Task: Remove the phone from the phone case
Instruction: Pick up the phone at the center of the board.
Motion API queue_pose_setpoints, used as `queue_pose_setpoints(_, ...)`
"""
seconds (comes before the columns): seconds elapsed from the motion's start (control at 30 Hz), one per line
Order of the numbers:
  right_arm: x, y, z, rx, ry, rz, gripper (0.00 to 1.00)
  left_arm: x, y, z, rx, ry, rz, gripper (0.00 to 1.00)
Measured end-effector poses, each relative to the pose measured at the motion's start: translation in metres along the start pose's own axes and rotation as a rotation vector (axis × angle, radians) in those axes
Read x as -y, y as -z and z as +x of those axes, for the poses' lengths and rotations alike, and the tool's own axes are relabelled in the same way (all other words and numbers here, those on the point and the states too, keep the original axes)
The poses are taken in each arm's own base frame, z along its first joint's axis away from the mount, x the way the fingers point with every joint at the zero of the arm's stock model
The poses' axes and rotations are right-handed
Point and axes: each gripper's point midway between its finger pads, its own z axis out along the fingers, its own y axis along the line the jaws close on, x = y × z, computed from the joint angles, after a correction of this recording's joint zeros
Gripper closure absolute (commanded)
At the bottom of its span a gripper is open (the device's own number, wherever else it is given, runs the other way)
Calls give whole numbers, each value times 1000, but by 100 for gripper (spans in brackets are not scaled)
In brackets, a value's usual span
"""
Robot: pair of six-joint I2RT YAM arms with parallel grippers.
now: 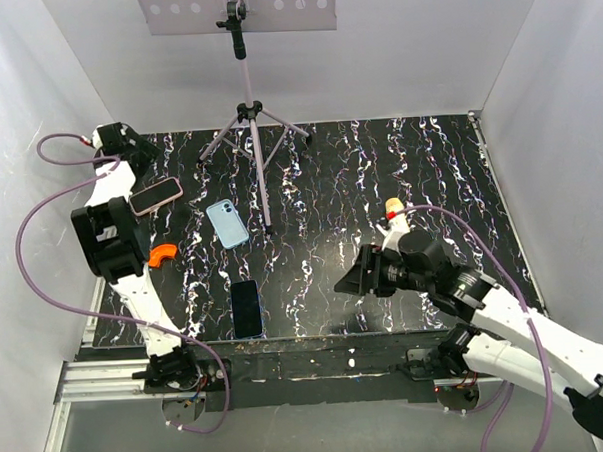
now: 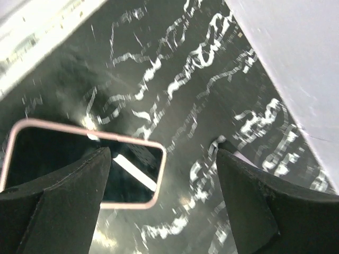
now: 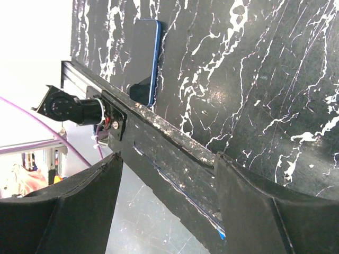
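Marble-veined black table (image 1: 380, 183) fills my overhead feed. On its left side I see a pink-rimmed rectangular phone with a dark screen (image 1: 155, 195), lying flat just beside the white left arm (image 1: 110, 189). The left jaws sit up near the far left corner. To the right of that phone lies a light blue flat rectangle (image 1: 227, 223); I cannot tell whether it is a case or a phone. It is near the foot of a grey tripod stand (image 1: 252, 118). A dark phone with a blue edge (image 1: 247, 308) lies close to the near edge of the table. The white right arm (image 1: 506, 322) reaches in from the right, and the right jaws are low over the table's middle, well apart from all three items.

On my left wrist feed the left jaws stand wide with nothing between them. The pink-rimmed phone (image 2: 132, 159) lies on the table below, partly hidden behind the black finger (image 2: 63, 201) on the left of the view.

On my right wrist feed the right jaws are also wide and empty. The blue-edged phone (image 3: 144, 58) lies ahead, right by the table's near edge.
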Motion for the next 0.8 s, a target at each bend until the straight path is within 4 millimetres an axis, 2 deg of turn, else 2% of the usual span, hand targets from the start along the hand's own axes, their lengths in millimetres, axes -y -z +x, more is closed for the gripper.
queue_pose_setpoints(0.1,-3,12,-4,46,7,-24,25,-10,-27,-5,14,-119,-41,10)
queue_pose_setpoints(0.27,4,25,-5,93,-10,-19,25,-32,-58,-8,-11,-224,-135,6)
queue_pose_setpoints(0.37,10,28,-4,109,-21,-7,24,-36,-78,-12,-42,-227,-152,6)
queue_pose_setpoints(0.5,14,28,-3,115,-34,2,25,-53,-95,-2,-126,-174,-179,6)
queue_pose_setpoints(0.63,15,27,-2,105,-42,7,25,-62,-88,3,-181,-115,-163,6)
queue_pose_setpoints(0.8,17,26,-1,109,-48,4,25,-72,-64,20,-253,-100,-168,5)
